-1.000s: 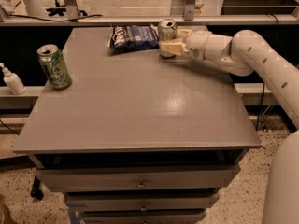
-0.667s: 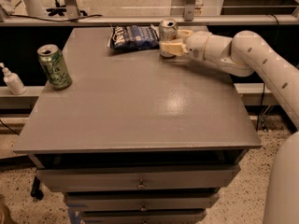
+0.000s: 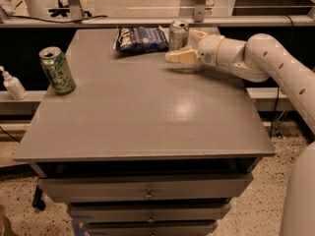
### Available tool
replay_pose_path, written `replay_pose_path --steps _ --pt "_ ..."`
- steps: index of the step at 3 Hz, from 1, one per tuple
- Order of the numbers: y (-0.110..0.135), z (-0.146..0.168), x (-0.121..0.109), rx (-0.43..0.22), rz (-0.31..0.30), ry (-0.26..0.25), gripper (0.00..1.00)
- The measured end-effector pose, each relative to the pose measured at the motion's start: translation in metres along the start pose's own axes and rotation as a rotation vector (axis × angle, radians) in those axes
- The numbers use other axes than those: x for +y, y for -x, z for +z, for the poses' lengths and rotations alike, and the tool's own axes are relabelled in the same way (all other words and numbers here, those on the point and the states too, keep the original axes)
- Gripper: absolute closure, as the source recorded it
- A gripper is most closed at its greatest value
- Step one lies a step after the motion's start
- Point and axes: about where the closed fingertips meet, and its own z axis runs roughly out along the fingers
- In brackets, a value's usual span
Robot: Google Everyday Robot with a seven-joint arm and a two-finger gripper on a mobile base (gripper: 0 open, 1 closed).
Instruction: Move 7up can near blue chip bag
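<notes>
The 7up can point(image 3: 178, 34) stands upright at the far edge of the grey table point(image 3: 147, 117), just right of the blue chip bag point(image 3: 141, 38), which lies flat. They are touching or nearly so. My gripper point(image 3: 184, 46) reaches in from the right at the can. Its fingers are spread: the near finger point(image 3: 180, 57) lies in front of the can's base, and the far finger point(image 3: 198, 34) is to the can's right. The fingers do not squeeze the can.
An all-green patterned can point(image 3: 57, 70) stands near the table's left edge. A small white bottle point(image 3: 13, 85) sits on a lower shelf to the left. My white arm point(image 3: 275, 65) crosses the table's right rear corner. Drawers are below the tabletop.
The gripper has shifted slightly toward the table's front, away from the can. The can and the bag have stayed in place.
</notes>
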Motion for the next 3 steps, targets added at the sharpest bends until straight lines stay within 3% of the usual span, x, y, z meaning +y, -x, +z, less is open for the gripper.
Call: replay_pose_path --steps 1,3 --pt "0.008 -0.018 0.005 0.01 -0.022 0.015 0.0" --pt "0.038 -0.103 0.022 -0.005 -0.078 0.072 0.0"
